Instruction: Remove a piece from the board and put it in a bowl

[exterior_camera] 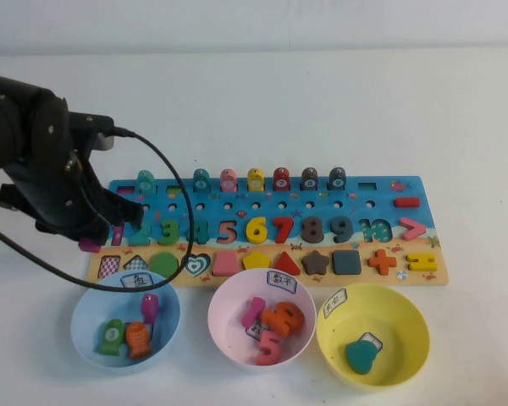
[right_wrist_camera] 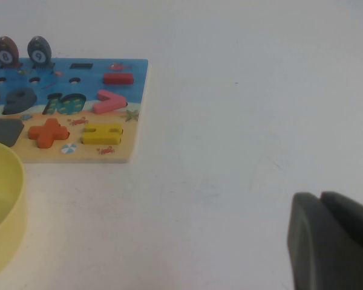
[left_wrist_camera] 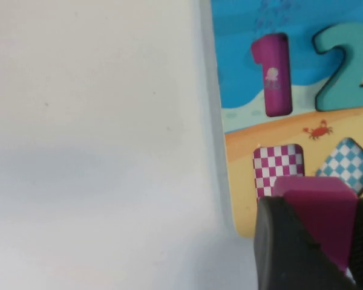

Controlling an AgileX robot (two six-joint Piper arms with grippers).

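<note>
Left hand (left_wrist_camera: 317, 241) grips the piece (left_wrist_camera: 324, 208); right hand (right_wrist_camera: 333, 241) parked aside.

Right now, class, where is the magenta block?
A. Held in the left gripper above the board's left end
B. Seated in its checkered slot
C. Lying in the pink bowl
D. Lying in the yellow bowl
A: the left wrist view shows the magenta block between the left gripper's fingers, above the empty checkered slot at the board's left end. The right gripper is parked off the board.
</note>
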